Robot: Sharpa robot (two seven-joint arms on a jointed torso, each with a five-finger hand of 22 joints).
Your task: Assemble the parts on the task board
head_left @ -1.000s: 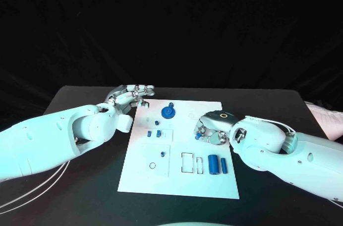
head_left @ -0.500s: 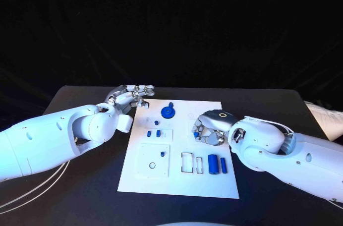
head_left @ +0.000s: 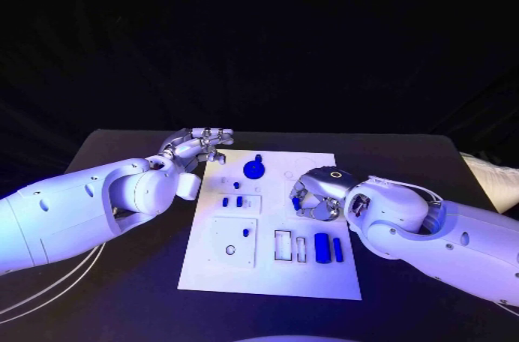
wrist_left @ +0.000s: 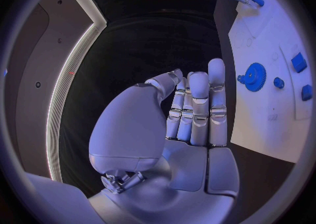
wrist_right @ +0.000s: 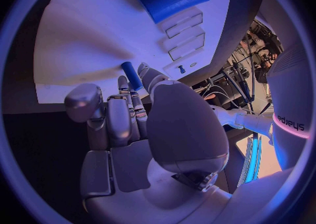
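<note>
From my station I see the black table (head_left: 421,158) with the white task board (head_left: 276,271) at its middle. My left hand (head_left: 198,145) hovers at the board's far left corner; its wrist camera shows the fingers straight and together, holding nothing, with the blue gear (wrist_left: 253,77) on the board nearby. My right hand (head_left: 316,194) hovers over the board's right side, and only its wrist camera reveals a small blue peg (wrist_right: 131,75) pinched at the fingertips. A large blue cylinder (head_left: 321,245) lies near the board's near edge.
</note>
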